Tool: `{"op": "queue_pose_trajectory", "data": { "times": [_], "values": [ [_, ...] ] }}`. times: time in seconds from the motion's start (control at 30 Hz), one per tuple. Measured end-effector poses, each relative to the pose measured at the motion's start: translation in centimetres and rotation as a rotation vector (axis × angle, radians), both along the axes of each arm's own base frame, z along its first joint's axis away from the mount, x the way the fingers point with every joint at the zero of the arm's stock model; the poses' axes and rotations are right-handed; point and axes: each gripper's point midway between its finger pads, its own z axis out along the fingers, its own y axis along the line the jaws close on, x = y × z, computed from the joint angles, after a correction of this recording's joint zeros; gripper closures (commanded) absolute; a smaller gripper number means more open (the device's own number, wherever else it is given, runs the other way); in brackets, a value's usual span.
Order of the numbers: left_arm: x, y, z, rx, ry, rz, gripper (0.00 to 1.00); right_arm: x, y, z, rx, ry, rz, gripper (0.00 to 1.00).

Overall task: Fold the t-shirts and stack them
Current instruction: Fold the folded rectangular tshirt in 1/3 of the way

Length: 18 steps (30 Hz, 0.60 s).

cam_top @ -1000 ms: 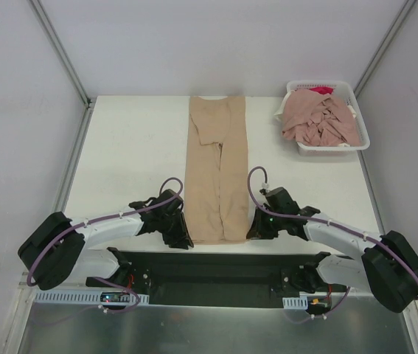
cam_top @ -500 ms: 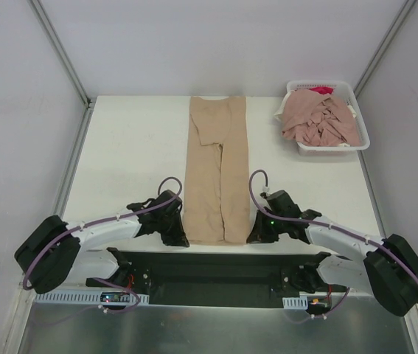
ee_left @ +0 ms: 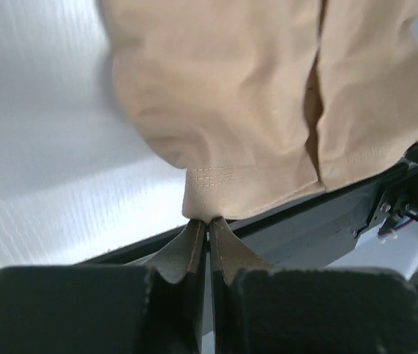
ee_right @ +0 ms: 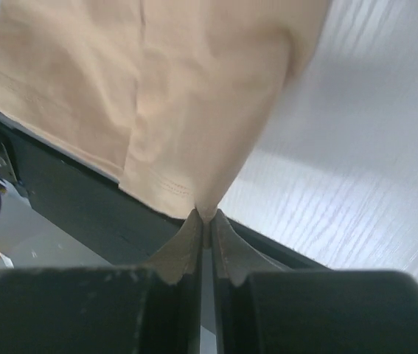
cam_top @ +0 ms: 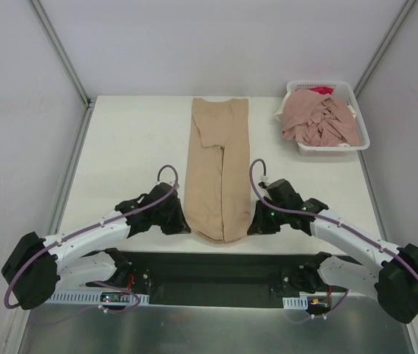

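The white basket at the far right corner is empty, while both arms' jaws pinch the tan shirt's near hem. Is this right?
Not empty: the top external view shows the white basket holding crumpled pink shirts. The rest is right.

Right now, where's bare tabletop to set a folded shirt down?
Widest bare patch: table left of the tan t-shirt, out to the left edge. Second: between that shirt and the white basket, running nearward to the right arm. Crowded: far-right corner, basket heaped with pink t-shirts; near edge, where left gripper and right gripper pinch the hem corners.
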Motion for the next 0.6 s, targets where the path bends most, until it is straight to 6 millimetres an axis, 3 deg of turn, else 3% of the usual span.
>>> {"op": "queue_pose_trajectory", "data": {
  "times": [0.17, 0.3, 0.47, 0.6],
  "values": [
    [4.4, -2.1, 3.0, 0.036, -0.126, -0.020, 1.00, 4.5, 0.7, 2.8, -0.029, -0.071, -0.050, 0.97],
    [10.0, -3.9, 5.6, 0.061, -0.223, 0.003, 1.00, 9.0, 1.1, 5.6, -0.060, -0.165, -0.098, 0.97],
    [16.5, -3.5, 6.8, 0.089, -0.272, 0.067, 1.00, 15.1, 0.8, 8.7, -0.139, -0.285, -0.153, 0.97],
    [20.6, -2.6, 7.4, 0.108, -0.288, 0.116, 1.00, 19.9, -0.5, 9.5, -0.210, -0.308, -0.226, 0.97]
  ]
}}
